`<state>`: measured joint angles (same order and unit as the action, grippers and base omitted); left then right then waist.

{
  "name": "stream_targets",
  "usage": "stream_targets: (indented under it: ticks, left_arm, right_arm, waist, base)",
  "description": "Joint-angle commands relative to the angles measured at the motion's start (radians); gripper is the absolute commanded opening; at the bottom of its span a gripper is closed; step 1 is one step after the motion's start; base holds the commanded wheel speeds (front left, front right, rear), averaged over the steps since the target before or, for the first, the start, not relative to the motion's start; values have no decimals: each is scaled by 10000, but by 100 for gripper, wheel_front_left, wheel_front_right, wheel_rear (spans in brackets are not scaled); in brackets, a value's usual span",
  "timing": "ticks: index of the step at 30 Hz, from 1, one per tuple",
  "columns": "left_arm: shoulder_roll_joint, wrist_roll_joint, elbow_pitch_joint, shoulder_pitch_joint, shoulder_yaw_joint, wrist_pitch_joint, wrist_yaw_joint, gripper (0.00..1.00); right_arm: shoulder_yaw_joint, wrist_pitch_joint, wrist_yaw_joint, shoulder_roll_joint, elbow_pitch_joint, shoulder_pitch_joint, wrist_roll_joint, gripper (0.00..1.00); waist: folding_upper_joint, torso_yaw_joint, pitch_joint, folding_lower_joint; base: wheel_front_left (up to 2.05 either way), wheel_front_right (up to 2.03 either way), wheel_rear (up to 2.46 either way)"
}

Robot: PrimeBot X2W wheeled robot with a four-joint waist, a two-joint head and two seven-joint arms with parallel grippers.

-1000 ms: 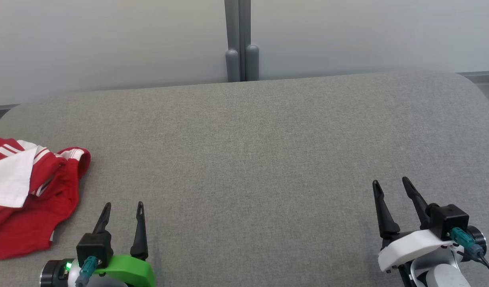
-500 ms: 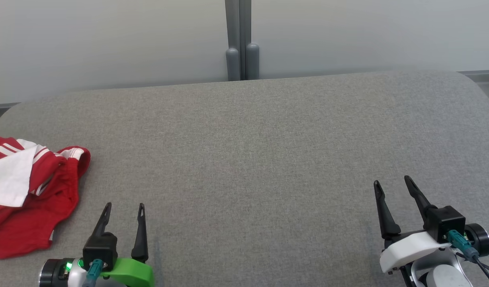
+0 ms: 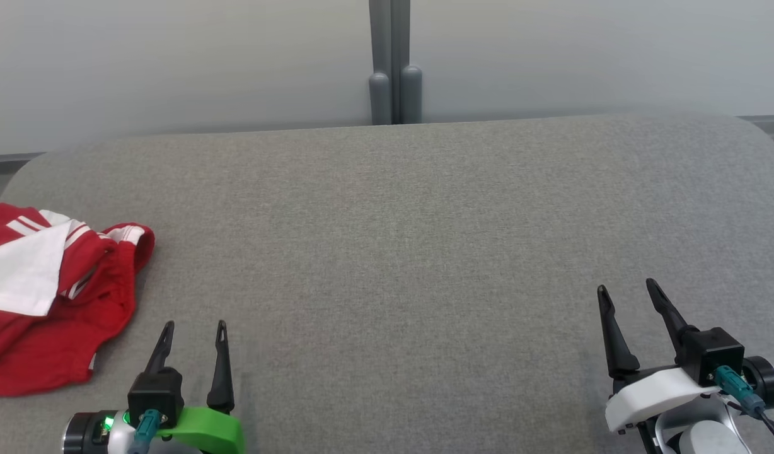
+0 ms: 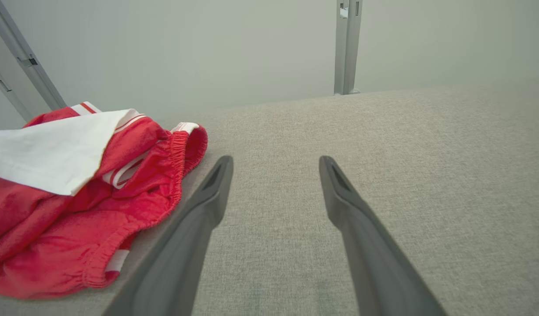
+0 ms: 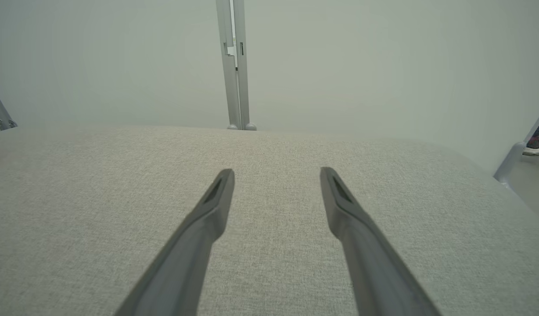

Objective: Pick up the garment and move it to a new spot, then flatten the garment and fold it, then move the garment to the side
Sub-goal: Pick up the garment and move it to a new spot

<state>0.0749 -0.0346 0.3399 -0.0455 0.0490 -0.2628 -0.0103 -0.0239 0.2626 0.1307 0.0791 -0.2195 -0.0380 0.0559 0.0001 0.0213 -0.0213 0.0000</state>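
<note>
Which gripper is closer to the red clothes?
Left. The left gripper sits open just beside the red garment, which lies crumpled to its left, not touching. The right gripper is open far across the grey table, on the opposite side.

A grey fabric-covered table [image 3: 425, 208] carries a crumpled red-and-white garment [image 3: 53, 302] at its left edge.

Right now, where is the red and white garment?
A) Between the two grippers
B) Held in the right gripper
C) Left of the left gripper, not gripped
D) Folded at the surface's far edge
C: the garment lies crumpled at the left side of the grey surface, outside the open left gripper; the right gripper, also open, is far across from it.
</note>
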Motion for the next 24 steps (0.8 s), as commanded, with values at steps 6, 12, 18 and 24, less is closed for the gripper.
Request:
stream_targets:
  ticks: [6, 12, 18, 24]
  left_arm:
    - [-90, -102, 48, -205, -104, -20, 45, 100]
    - [-113, -182, 175, 40, -397, -19, 67, 100]
    - [-151, -303, 324, 326, -852, -20, 165, 100]
    - [-236, -620, -117, 878, -1342, -20, 437, 100]
  right_arm:
    - [184, 33, -1, 178, 116, -57, 111, 100]
    - [681, 33, -3, 294, -25, -392, 216, 100]
    - [1554, 33, -6, 372, -295, -808, 285, 100]
    - [2862, 33, -7, 541, -998, -1772, 601, 100]
  waist:
    - [-1, 1579, -298, 0]
    - [-1, 3550, -485, 0]
    - [-1, 5180, -621, 0]
    - [-1, 5393, -1012, 0]
  base:
    - [0, 0, 0]
    - [0, 0, 0]
    - [0, 0, 0]
    - [0, 0, 0]
